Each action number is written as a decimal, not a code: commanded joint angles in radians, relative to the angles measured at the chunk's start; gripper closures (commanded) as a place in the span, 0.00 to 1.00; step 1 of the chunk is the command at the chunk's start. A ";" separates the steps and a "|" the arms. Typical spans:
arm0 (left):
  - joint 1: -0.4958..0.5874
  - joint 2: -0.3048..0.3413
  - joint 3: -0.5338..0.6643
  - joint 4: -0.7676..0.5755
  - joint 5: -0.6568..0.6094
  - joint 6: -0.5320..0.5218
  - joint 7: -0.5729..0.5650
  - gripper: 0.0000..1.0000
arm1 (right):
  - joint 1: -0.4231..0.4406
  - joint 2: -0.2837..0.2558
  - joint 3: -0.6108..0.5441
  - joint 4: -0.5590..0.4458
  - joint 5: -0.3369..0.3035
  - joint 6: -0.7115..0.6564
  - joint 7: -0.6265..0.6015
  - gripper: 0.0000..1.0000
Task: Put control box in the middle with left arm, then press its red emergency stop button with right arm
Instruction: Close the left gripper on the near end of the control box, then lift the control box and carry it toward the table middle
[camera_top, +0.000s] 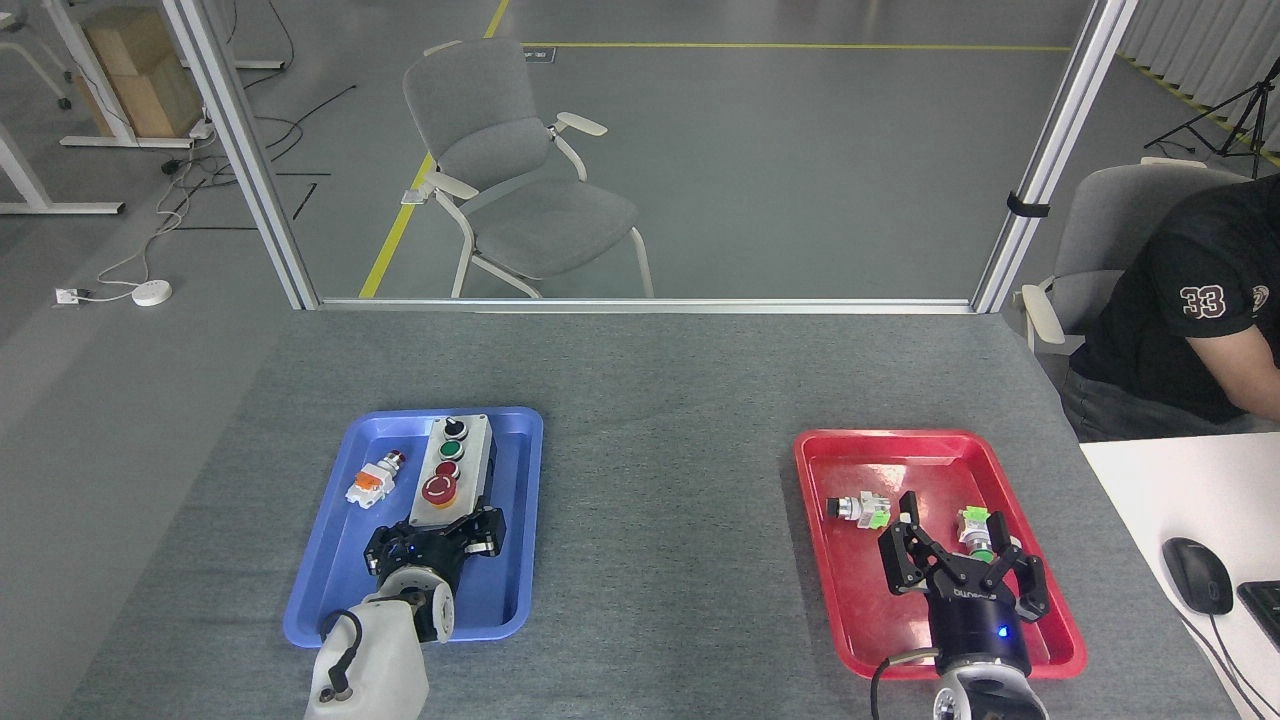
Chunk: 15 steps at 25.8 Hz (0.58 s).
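From my head view, my left black clawed pincer (437, 537) was clamped on the near end of the oblong light-grey plastic control box (449, 472). The box lay in the blue plastic tray (512, 590), at about nine o'clock of the bare grey felt tabletop middle (665, 500).

I judged the first step in hand. The next move called for carrying the box toward three o'clock.

My right black clawed pincer (962, 560) hung with claws apart over the red plastic tray (830, 600), well away from the round red mushroom emergency stop button (440, 488).

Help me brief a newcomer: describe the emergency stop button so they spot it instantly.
Find the blue tray on the table's left; a grey control box sits in it. The emergency stop button is its nearest, largest button: a red mushroom head, bigger than the flat red button behind it.
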 joint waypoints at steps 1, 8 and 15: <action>0.002 0.001 0.000 -0.007 0.005 -0.038 0.002 1.00 | 0.000 -0.001 0.000 0.000 0.000 0.000 -0.001 0.00; 0.106 0.033 0.002 -0.375 0.042 -0.060 -0.007 1.00 | 0.000 -0.001 0.000 0.000 -0.002 0.001 -0.001 0.00; 0.190 0.024 -0.006 -0.523 0.070 -0.107 -0.010 1.00 | 0.000 -0.001 0.000 0.001 -0.002 0.001 -0.001 0.00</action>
